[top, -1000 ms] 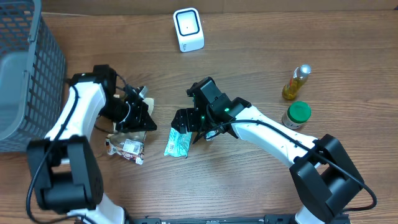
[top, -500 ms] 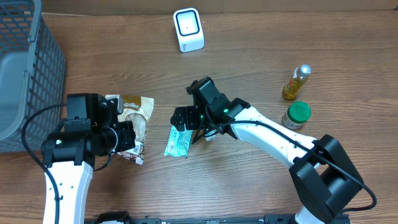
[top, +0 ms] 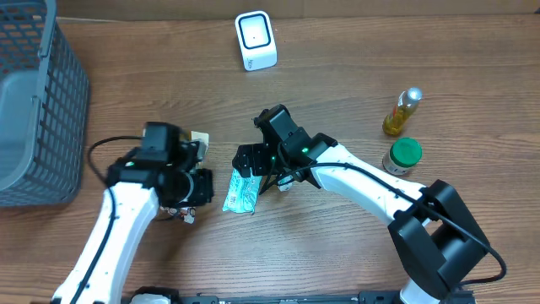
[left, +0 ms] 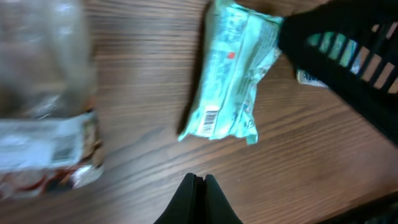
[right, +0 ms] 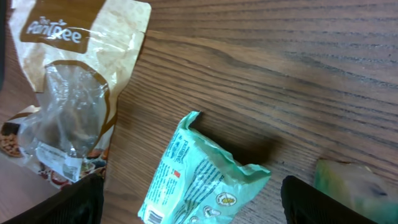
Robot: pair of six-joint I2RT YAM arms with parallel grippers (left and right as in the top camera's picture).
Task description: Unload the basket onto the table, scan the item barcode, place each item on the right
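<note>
The item is a mint-green packet (top: pixel 240 192) lying flat on the wood table, its barcode (left: pixel 210 119) face up at the near end. My right gripper (top: pixel 260 173) is open and straddles the packet's (right: pixel 199 174) upper end, one finger either side, without gripping it. My left gripper (top: pixel 202 184) sits just left of the packet. In the left wrist view its fingertips (left: pixel 199 182) are pressed together with nothing between them, a short way from the packet (left: pixel 230 74). The white scanner (top: pixel 256 40) stands at the back.
A tan snack bag (right: pixel 81 37) with a clear window lies left of the packet, partly under my left arm. A grey basket (top: pixel 34 101) fills the far left. An oil bottle (top: pixel 403 111) and a green-lidded jar (top: pixel 402 156) stand at the right.
My left arm has swung in from the left, over the snack bag, bringing its shut gripper beside the green packet. My right gripper has stayed over the packet, its fingers spreading a little.
</note>
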